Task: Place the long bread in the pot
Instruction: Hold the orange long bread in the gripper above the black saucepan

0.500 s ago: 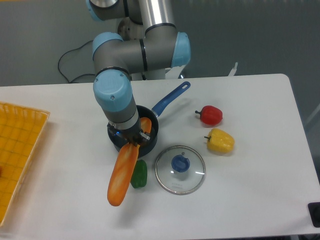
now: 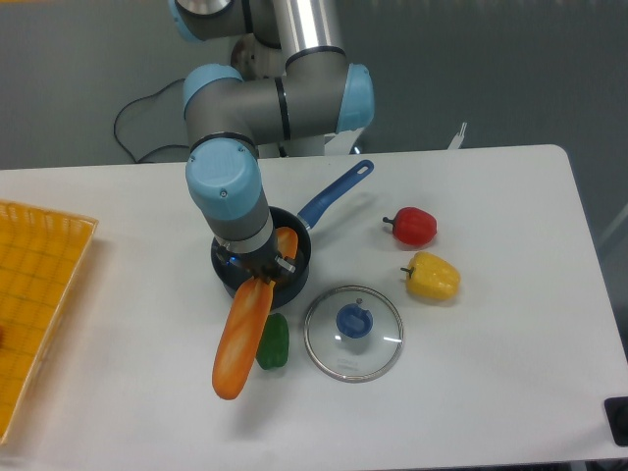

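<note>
The long bread (image 2: 240,339) is a glossy orange loaf. It slants from the pot down to the lower left, its low end above the table. Its upper tip (image 2: 286,243) shows inside the pot. The pot (image 2: 296,282) is dark and round, with a blue handle (image 2: 337,190) pointing up-right. My gripper (image 2: 263,273) points down over the pot's near side and is shut on the long bread near its upper part. The arm's wrist hides most of the pot.
A green pepper (image 2: 273,342) lies right beside the bread's lower half. A glass lid with a blue knob (image 2: 353,332) lies right of it. A red pepper (image 2: 412,226) and a yellow pepper (image 2: 432,277) sit further right. An orange tray (image 2: 29,294) is at the left edge.
The wrist and the held bread have shifted slightly right. The bread's low end is a little higher.
</note>
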